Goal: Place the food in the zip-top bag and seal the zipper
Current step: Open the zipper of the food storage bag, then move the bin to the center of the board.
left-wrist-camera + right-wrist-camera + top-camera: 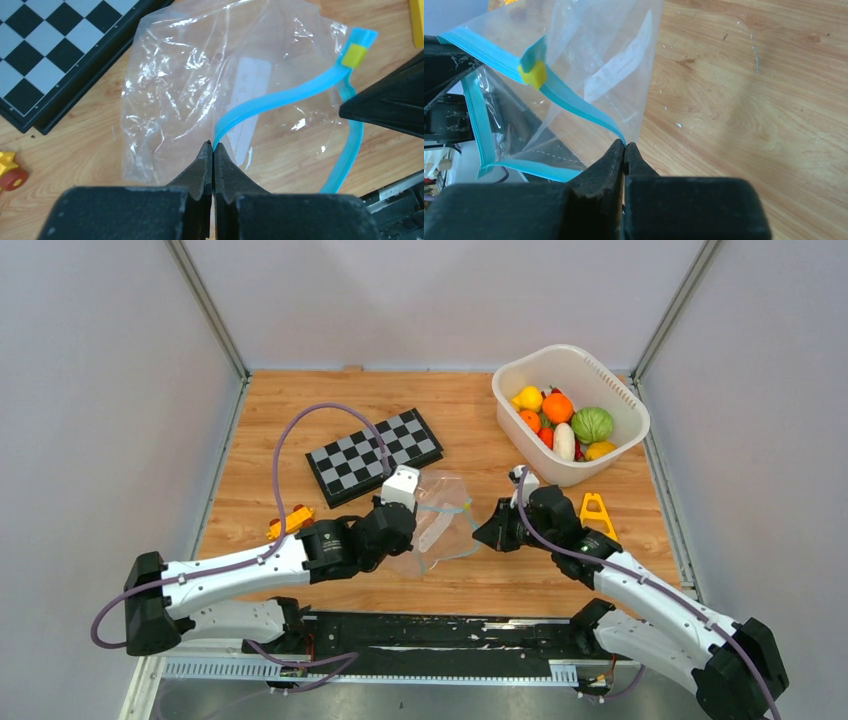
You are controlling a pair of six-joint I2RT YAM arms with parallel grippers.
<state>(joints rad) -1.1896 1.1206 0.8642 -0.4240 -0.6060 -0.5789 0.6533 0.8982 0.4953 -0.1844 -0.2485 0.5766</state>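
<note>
Over the table (460, 410), near its front edge, the bag (437, 520) is held up; the food (570, 420) lies in the basket (560, 352), well apart. The film is judged light, limp and slippery, best taken at the stiffer zipper (280, 100). That strip is pinched by the left tool (212, 150) and the right tool (625, 147).

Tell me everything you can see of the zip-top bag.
The zip-top bag is clear, crinkled plastic with a white label patch, empty. Its teal zipper carries a yellow slider at one end; the mouth is parted, its two strips apart. It sits between the arms over the wooden table, seemingly part lifted. The left gripper and right gripper are each shut on the zipper strip.
</note>
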